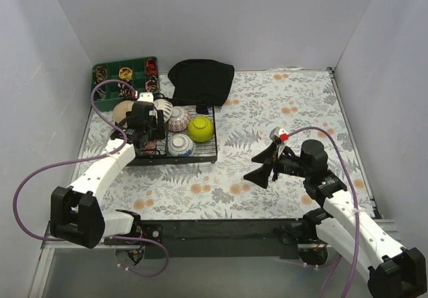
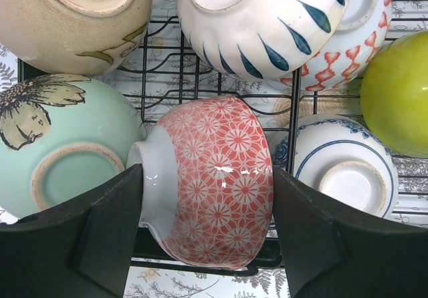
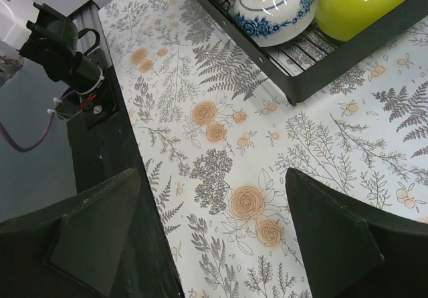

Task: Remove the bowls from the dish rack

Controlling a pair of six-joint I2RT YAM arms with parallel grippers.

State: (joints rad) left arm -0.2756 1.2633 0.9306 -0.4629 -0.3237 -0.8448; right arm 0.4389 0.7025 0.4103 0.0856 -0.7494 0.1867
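Observation:
The black wire dish rack (image 1: 207, 156) stands at the left on the floral cloth and holds several bowls. My left gripper (image 2: 207, 218) is down in the rack, its fingers pressed on both sides of the pink floral bowl (image 2: 214, 178), which stands on edge. Around it are a mint bowl (image 2: 60, 151), a beige bowl (image 2: 73, 17), a white bowl with blue drops (image 2: 261, 24), a lime-green bowl (image 1: 200, 129) and a blue-patterned bowl (image 1: 180, 145). My right gripper (image 1: 264, 166) is open and empty above the cloth, right of the rack; the right wrist view shows it (image 3: 214, 224) with only cloth between its fingers.
A green compartment tray (image 1: 124, 81) sits behind the rack at the back left. A black cloth (image 1: 200, 77) lies behind the rack. The floral cloth (image 1: 287, 111) covers the table to the right. White walls enclose three sides. A black strip (image 1: 221, 231) runs along the near edge.

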